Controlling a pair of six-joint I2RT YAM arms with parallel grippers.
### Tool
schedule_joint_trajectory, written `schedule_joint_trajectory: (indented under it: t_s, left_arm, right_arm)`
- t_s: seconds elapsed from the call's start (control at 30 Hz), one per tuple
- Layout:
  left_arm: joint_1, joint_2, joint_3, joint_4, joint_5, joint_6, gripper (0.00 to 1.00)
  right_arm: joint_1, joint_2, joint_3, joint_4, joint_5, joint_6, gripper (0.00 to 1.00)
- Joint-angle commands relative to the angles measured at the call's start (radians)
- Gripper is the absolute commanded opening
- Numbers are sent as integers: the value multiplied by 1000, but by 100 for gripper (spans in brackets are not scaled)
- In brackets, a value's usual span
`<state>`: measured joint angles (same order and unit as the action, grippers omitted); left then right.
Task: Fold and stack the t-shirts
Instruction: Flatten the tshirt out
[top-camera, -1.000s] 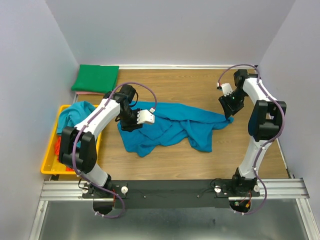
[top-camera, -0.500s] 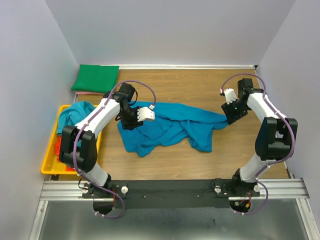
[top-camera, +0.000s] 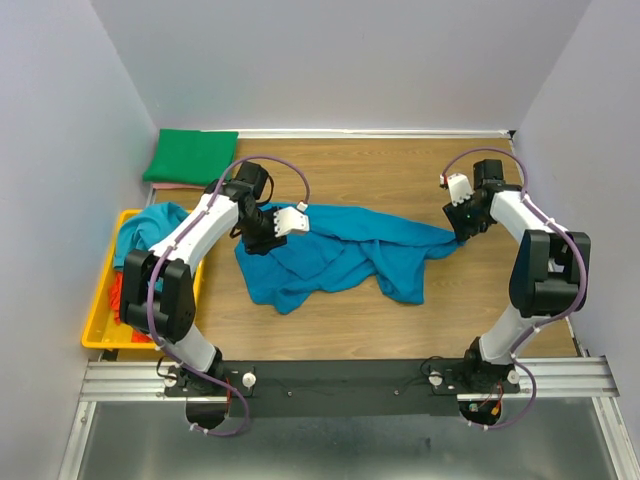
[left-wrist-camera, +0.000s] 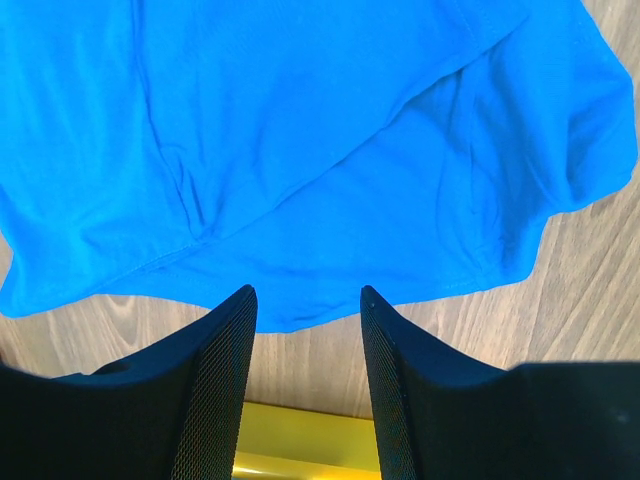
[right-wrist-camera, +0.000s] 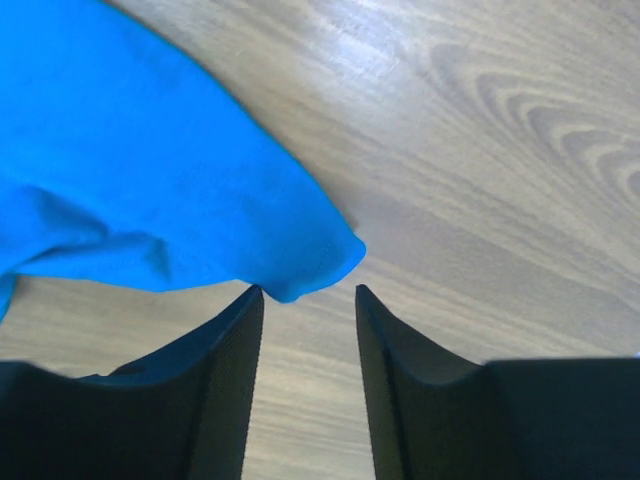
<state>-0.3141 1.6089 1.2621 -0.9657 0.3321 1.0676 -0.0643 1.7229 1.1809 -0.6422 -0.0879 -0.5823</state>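
Observation:
A teal-blue t-shirt (top-camera: 340, 252) lies crumpled across the middle of the wooden table. My left gripper (top-camera: 256, 243) is low over its left part. In the left wrist view this gripper (left-wrist-camera: 305, 292) is open, the shirt's hem (left-wrist-camera: 300, 300) lies just past its tips, and bare wood shows between them. My right gripper (top-camera: 463, 232) is at the shirt's right corner. In the right wrist view it (right-wrist-camera: 308, 290) is open, and the shirt's corner (right-wrist-camera: 310, 262) touches the left fingertip (right-wrist-camera: 250, 300). A folded green t-shirt (top-camera: 190, 156) lies at the back left.
A yellow tray (top-camera: 98, 325) stands at the table's left edge, close to the left arm. It holds another teal t-shirt (top-camera: 150, 225) and some orange-red cloth (top-camera: 117, 290). Its yellow rim (left-wrist-camera: 300, 440) shows between the left fingers. Grey walls close in the left, back and right.
My right gripper has turned a little at the shirt's right corner, jaws a little narrower. The left gripper has shifted slightly over the shirt's left part.

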Motion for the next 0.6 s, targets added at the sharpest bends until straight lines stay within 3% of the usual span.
schedule_joint_trajectory:
  t_s: [0.0,0.43,0.57]
  left_arm:
    - [12,13,25,13,42,-23,54]
    - [36,49,62,22,59,-40,54]
    - [43,74,86,21,87,-47,54]
  right_arm:
    - [6,32,-15,49,31,-2,46]
    - [6,55,-43,91,62,-30,38]
    - [6,56,-35,101,68,-30,23]
